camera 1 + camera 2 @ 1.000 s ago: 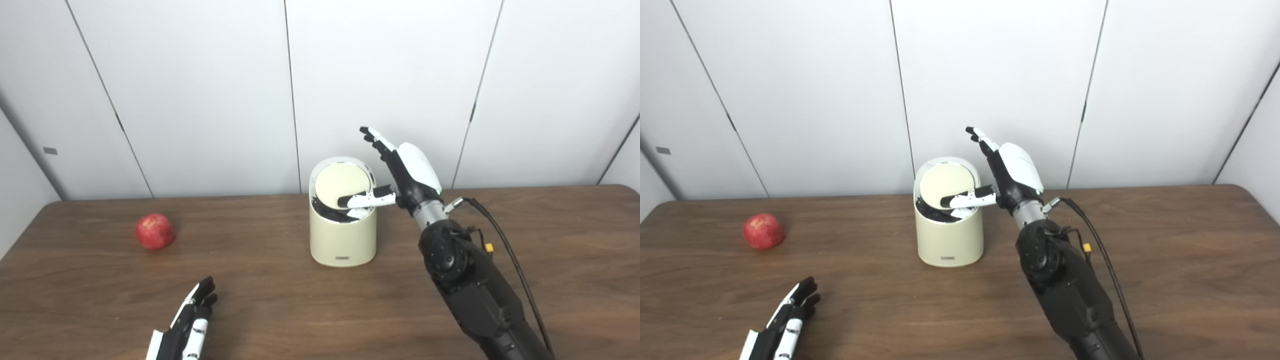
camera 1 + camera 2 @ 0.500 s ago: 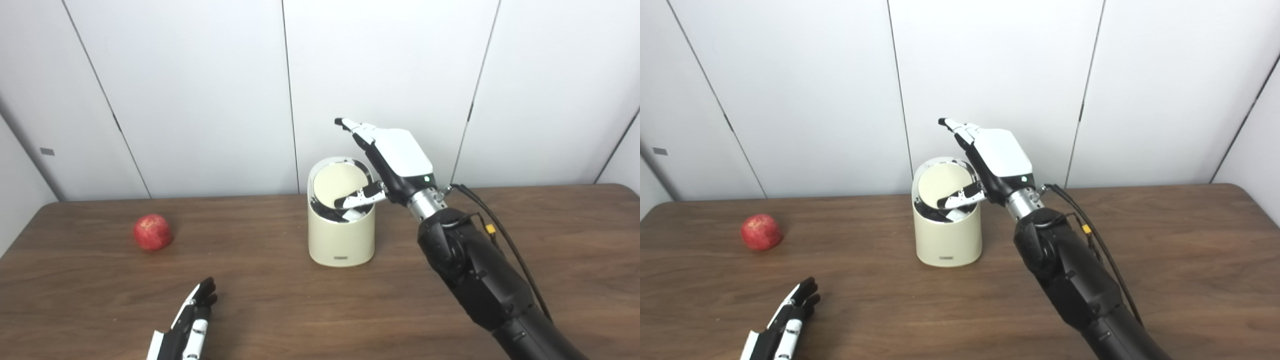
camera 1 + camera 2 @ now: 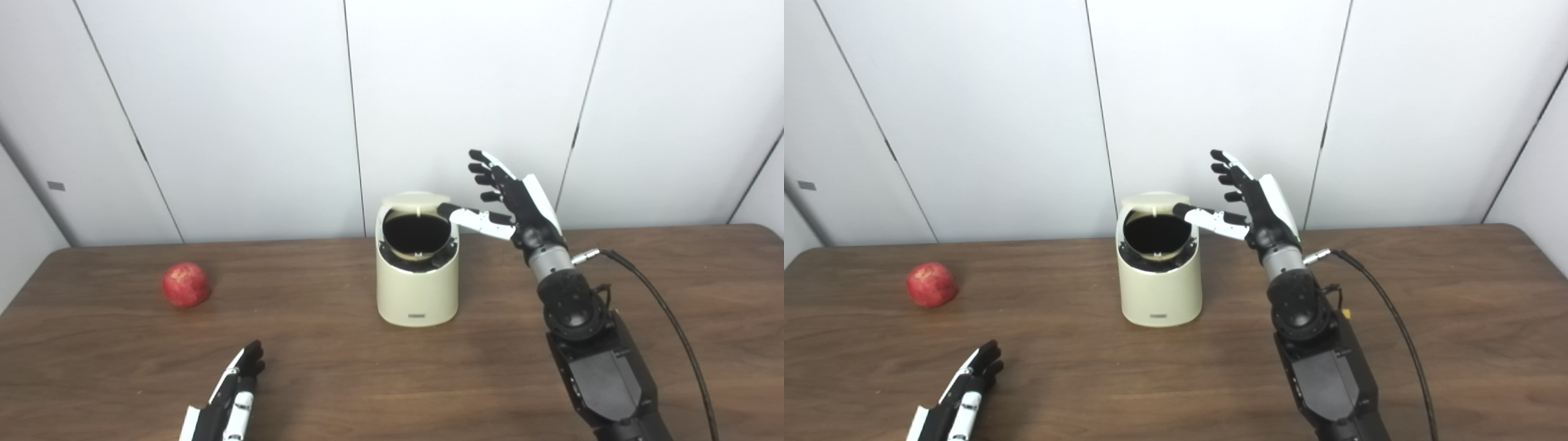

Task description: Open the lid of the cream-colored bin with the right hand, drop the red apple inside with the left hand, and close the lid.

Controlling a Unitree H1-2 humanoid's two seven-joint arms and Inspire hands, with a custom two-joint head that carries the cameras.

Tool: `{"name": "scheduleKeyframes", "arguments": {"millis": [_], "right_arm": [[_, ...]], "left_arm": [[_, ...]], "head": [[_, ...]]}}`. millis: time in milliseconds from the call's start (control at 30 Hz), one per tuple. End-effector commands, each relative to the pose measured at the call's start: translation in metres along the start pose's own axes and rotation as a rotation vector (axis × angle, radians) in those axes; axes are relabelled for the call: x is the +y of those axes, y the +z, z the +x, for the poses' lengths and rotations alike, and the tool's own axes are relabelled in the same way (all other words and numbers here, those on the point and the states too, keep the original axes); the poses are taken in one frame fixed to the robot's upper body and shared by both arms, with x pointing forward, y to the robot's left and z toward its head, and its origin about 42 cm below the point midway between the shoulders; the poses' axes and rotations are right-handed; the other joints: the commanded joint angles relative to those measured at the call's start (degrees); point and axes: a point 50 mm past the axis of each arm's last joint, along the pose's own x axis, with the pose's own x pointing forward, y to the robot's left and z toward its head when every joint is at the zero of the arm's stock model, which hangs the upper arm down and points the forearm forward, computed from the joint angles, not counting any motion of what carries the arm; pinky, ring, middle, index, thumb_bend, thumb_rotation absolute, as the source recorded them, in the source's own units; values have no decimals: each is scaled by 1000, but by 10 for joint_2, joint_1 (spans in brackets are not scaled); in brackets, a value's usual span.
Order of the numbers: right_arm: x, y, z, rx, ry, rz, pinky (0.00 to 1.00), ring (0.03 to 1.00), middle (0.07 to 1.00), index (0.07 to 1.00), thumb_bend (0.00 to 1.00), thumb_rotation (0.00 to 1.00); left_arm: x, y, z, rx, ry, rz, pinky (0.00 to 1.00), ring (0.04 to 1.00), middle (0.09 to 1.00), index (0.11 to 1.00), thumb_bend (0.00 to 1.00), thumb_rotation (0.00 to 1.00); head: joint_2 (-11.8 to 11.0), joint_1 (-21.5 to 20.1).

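Observation:
The cream-colored bin (image 3: pixel 418 294) stands mid-table with its lid (image 3: pixel 411 198) swung up and back, so the dark inside shows. My right hand (image 3: pixel 511 202) hovers at the bin's upper right, open with fingers spread, and its thumb reaches to the lid's right edge. The red apple (image 3: pixel 185 285) lies on the table far to the left, untouched. My left hand (image 3: pixel 229 398) hovers upright and open above the table near the front edge, well below and right of the apple, holding nothing.
The brown wooden table (image 3: pixel 674 306) runs across the whole view, backed by a white panelled wall. A black cable (image 3: pixel 661 306) trails from my right forearm over the table's right side.
The bin's lid has gone from tilted with a cream face showing to swung up, exposing the dark opening. My right hand turned and drew back to the right. The left hand stayed put.

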Motion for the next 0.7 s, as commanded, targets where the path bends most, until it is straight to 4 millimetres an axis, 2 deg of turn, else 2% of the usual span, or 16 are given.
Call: {"name": "scheduleKeyframes", "arguments": {"millis": [0,100,167,200,267,333,433,500,600,667], "right_arm": [[-13,9,-4,-16,-18,76,774,845,868,879,739,624],[-22,-6,-22,16,-17,144,758,861,888,888,709,671],[-26,-15,-36,24,-10,160,795,886,901,888,668,664],[-27,-19,-41,25,-7,160,786,868,881,875,648,666],[-31,-26,-55,24,10,131,776,854,868,866,628,671],[-33,-36,-71,34,28,81,762,841,860,867,643,717],[-35,-49,-93,67,42,66,743,835,863,880,605,757],[-35,-56,-107,91,54,114,782,857,880,900,564,799],[-36,-61,-125,100,60,162,843,880,896,908,565,854],[-34,-64,-138,88,41,215,842,884,896,904,537,843]], "left_arm": [[-6,-14,-37,87,17,-30,937,917,937,949,258,826],[-6,-15,-36,82,18,-34,916,911,937,947,263,814],[-7,-15,-35,82,18,-34,919,914,939,949,265,813],[-7,-15,-35,83,17,-34,921,914,940,950,263,814],[-7,-14,-35,82,16,-35,921,914,940,952,258,816],[-7,-14,-34,79,17,-35,921,914,941,952,240,817],[-7,-14,-34,78,15,-40,922,914,939,949,249,818],[-8,-14,-34,77,16,-39,935,921,945,955,238,818],[-7,-14,-33,74,20,-33,932,920,942,952,246,811],[-7,-14,-33,75,19,-31,942,922,941,951,247,809]], "head": [[0,0],[3,-1],[3,0],[4,0],[3,2],[4,2],[4,2],[8,4],[8,4],[10,9]]}}
